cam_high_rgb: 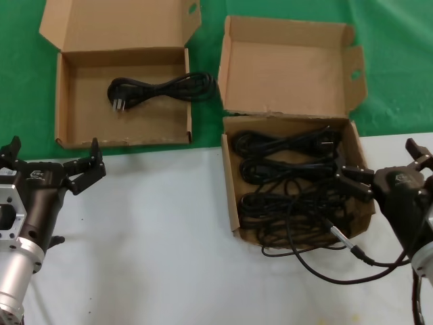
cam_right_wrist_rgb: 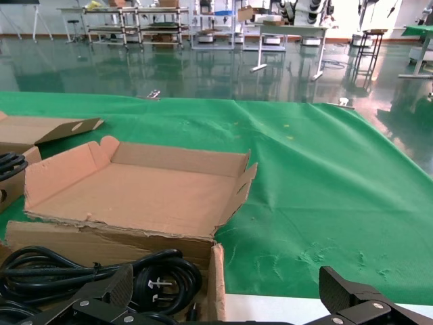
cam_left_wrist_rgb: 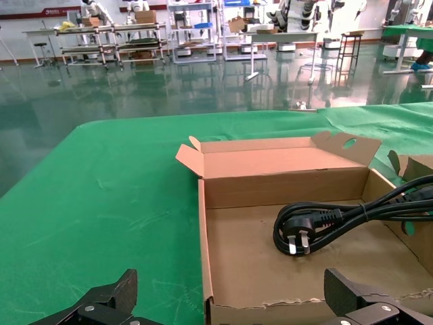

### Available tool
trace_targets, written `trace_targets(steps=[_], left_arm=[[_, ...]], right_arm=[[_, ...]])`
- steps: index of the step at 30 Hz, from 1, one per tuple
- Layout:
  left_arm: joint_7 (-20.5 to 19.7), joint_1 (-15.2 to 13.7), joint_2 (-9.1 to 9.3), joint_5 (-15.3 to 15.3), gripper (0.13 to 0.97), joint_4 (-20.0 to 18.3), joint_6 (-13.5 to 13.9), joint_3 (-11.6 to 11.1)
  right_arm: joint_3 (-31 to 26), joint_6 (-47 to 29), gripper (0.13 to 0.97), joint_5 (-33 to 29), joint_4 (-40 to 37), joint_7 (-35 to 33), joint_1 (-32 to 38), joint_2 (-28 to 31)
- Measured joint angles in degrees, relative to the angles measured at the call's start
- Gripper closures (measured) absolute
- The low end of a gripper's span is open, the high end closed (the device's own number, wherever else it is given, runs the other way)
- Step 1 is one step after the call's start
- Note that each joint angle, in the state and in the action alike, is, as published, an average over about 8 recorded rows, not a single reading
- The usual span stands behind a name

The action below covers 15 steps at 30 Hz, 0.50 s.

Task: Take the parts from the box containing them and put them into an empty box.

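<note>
The left gripper [cam_high_rgb: 51,166] hovers with its fingers spread wide and holding nothing, at eight o'clock of the wider box [cam_high_rgb: 64,101], which holds one cord [cam_high_rgb: 162,90]. The right gripper [cam_high_rgb: 389,177], spread and grasping nothing, sits at three o'clock of the squarish box [cam_high_rgb: 230,183], over its rim, beside the bundled cords [cam_high_rgb: 291,183]. White tabletop [cam_high_rgb: 155,237] lies between them.

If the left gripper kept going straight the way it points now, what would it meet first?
Most likely nothing in the wider box: the open left gripper would pass above its near wall, by the left corner. Raised enough to clear that wall, it would next pass above and to the left of the power cord lying inside, though depth is unclear.
</note>
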Motion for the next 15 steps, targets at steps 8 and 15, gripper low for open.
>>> trace_targets(steps=[8, 15], left_arm=[[0.0, 0.0, 0.0, 0.0, 0.132, 0.0, 0.0, 0.0], [0.0, 0.0, 0.0, 0.0, 0.132, 0.0, 0.0, 0.0]], right_arm=[[0.0, 0.0, 0.129, 0.0, 0.0, 0.0, 0.0, 0.0], [0.0, 0.0, 0.129, 0.0, 0.0, 0.0, 0.0, 0.0]])
